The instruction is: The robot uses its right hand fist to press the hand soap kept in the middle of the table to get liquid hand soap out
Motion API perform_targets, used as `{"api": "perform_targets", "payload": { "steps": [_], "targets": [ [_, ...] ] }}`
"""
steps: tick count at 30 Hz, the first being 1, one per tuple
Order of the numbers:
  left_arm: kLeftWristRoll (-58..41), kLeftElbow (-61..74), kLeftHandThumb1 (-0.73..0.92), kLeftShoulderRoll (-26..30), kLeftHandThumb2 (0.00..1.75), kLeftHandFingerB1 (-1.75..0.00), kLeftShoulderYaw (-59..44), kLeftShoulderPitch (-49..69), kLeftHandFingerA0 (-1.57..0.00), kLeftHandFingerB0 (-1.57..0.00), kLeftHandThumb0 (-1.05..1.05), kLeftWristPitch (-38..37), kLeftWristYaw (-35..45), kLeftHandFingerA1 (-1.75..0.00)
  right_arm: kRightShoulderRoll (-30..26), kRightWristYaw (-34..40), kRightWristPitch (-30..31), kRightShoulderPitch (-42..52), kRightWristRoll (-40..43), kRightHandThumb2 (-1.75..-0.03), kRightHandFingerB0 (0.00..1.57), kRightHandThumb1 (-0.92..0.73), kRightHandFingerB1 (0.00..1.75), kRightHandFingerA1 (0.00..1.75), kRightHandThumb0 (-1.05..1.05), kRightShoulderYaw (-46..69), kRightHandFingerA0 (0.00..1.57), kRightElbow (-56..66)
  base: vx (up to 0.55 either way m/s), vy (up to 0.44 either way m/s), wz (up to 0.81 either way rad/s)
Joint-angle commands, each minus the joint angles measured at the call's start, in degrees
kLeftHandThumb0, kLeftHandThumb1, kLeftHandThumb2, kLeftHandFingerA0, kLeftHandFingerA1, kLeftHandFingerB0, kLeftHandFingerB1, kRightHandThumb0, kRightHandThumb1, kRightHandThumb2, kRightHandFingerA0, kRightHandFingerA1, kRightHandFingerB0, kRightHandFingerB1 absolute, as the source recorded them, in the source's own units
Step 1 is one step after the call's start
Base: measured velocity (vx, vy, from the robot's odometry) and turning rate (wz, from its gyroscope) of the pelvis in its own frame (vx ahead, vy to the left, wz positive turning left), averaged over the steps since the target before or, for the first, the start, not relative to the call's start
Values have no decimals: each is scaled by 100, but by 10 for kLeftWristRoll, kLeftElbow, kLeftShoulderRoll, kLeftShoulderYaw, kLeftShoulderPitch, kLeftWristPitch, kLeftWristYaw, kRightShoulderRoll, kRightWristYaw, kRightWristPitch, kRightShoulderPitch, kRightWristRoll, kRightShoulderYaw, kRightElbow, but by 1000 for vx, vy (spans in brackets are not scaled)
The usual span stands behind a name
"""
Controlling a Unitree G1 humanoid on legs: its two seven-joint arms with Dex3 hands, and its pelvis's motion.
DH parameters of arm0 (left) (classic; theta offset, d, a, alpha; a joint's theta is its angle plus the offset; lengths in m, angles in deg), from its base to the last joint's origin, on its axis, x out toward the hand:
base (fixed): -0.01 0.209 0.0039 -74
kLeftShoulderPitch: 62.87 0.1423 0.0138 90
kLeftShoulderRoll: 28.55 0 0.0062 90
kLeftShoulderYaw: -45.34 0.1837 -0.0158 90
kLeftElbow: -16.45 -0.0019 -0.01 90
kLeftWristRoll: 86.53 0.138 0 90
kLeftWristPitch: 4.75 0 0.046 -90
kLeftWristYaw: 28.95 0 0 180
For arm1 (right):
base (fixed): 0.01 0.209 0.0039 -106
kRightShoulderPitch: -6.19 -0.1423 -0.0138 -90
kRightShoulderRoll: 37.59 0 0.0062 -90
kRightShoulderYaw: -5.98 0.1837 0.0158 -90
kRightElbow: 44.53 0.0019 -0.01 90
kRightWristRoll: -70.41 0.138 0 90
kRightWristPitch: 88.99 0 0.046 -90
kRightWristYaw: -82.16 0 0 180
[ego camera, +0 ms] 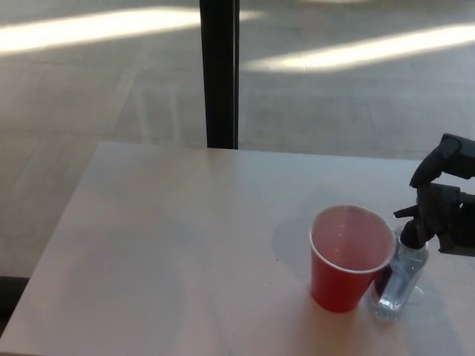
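Observation:
A clear hand soap bottle (399,278) with a black pump head (414,226) stands on the white table (185,237), at its right side. Touching the bottle's left side is an upright red cup (349,256), empty as far as I can see. My right hand (447,199) comes in from the right edge and sits on top of the pump head with its fingers curled into a fist. Part of the hand is cut off by the picture's edge. My left hand does not show.
Beyond the table's far edge a black vertical post (220,74) stands on a grey floor with bright sunlit stripes. The table's left edge runs diagonally toward the lower left corner.

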Motion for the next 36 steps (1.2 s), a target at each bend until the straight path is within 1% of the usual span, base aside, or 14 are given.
{"api": "perform_targets", "payload": {
  "steps": [1, 9, 10, 13, 15, 19, 20, 21, 24, 25, 26, 27, 29, 36],
  "targets": [
    [-7, 10, 91, 3, 122, -97, -2, 7, -56, -28, -41, -3, -6, -127, -2, -10, 38, 49, -36, -120, 78, -57, 146, 175, -17, -36, 99, -28, 0, 0, 0],
    [-15, 15, 92, 1, 120, -91, -8, 6, -52, -18, -41, 4, -6, -123, -10, 2, 47, 63, -40, -128, 78, -53, 149, 175, -18, -47, 103, -29, 0, 0, 0],
    [-7, 5, 88, 3, 123, -108, -2, 4, -47, -23, -39, 0, -10, -134, -15, 3, 45, 64, -45, -129, 76, -51, 152, 175, -20, -47, 102, -36, 0, 0, 0],
    [-2, 5, 92, 3, 118, -106, 3, 5, -57, -38, -41, -2, -11, -127, -21, 7, 45, 65, -48, -125, 77, -55, 151, 175, -19, -48, 103, -40, 0, 0, 0],
    [-8, 2, 88, 4, 123, -105, -1, 4, -42, -18, -41, -2, -9, -133, -32, 9, 46, 66, -57, -121, 73, -56, 153, 175, -21, -50, 99, -48, 0, 0, 0],
    [-10, 9, 91, 3, 120, -94, -2, 1, -41, -12, -40, 12, -16, -126, -42, 8, 31, 67, -61, -122, 73, -56, 155, 175, -20, -53, 98, -58, 0, 0, 0],
    [-13, 12, 88, 2, 124, -112, -5, 1, -42, -21, -40, 5, -19, -132, -41, 12, 36, 67, -55, -121, 73, -56, 156, 175, -20, -47, 97, -66, 0, 0, 0],
    [-8, 10, 92, 3, 118, -100, -1, 0, -56, -30, -40, 5, -20, -123, -41, 14, 38, 67, -53, -122, 75, -55, 154, 175, -20, -47, 99, -67, 0, 0, 0],
    [-13, 1, 91, 6, 124, -97, -4, 2, -55, -31, -43, -9, -1, -115, -39, 20, 45, 73, -56, -127, 76, -54, 149, 175, -19, -55, 102, -57, 0, 0, 0],
    [-13, 2, 92, 5, 124, -81, -4, 2, -53, -14, -43, -6, -3, -111, -38, 19, 46, 74, -54, -126, 78, -53, 151, 175, -20, -58, 103, -56, 0, 0, 0],
    [-14, 4, 92, 4, 123, -86, -5, 1, -53, -20, -44, -2, -7, -110, -36, 15, 46, 76, -52, -124, 77, -54, 152, 175, -20, -63, 104, -55, 0, 0, 0],
    [-15, 2, 91, 4, 122, -107, -7, 1, -40, -17, -43, -5, -6, -128, -36, 14, 45, 76, -54, -122, 78, -55, 150, 175, -20, -68, 104, -55, 0, 0, 0],
    [-16, 2, 90, 4, 123, -112, -7, 1, -40, -20, -42, -4, -6, -133, -34, 13, 46, 76, -52, -122, 79, -55, 150, 175, -20, -73, 105, -55, 0, 0, 0],
    [-11, 17, 92, 1, 121, -102, -3, 4, -45, -18, -42, 3, -15, -132, -39, 22, 56, 70, -59, -123, 78, -54, 153, 175, -22, -78, 103, -69, 0, 0, 0]
  ]
}}
